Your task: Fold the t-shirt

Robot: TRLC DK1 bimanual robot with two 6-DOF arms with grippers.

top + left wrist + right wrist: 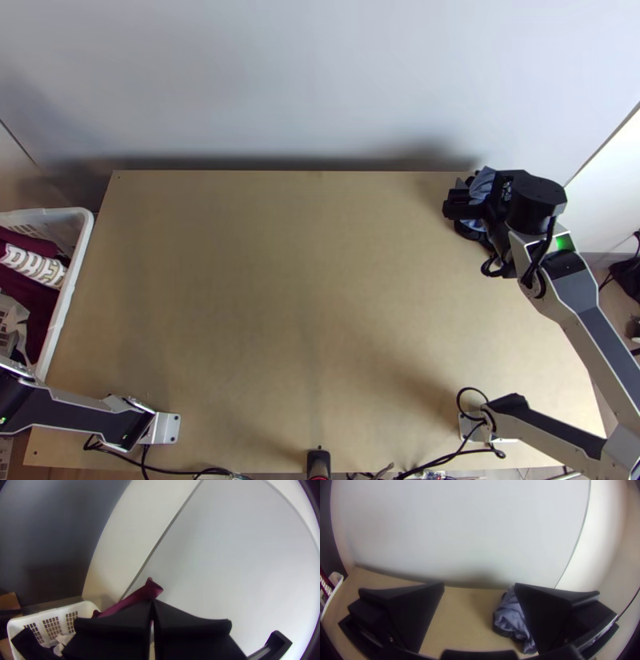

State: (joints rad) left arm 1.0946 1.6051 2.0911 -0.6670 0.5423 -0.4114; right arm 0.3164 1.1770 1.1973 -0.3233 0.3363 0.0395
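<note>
Maroon cloth (135, 597) is pinched in the left gripper (152, 601)

Pale wall (320, 80) behind wooden table (264, 272).

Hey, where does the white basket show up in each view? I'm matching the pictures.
Top view: the white basket sits at the left edge, beside the table.
Left wrist view: beyond the left hand, which hides part of it.
Right wrist view: past the table's side edge, cut off by the picture's border.
Shared landmark: the dark red cloth at the basket.
</note>
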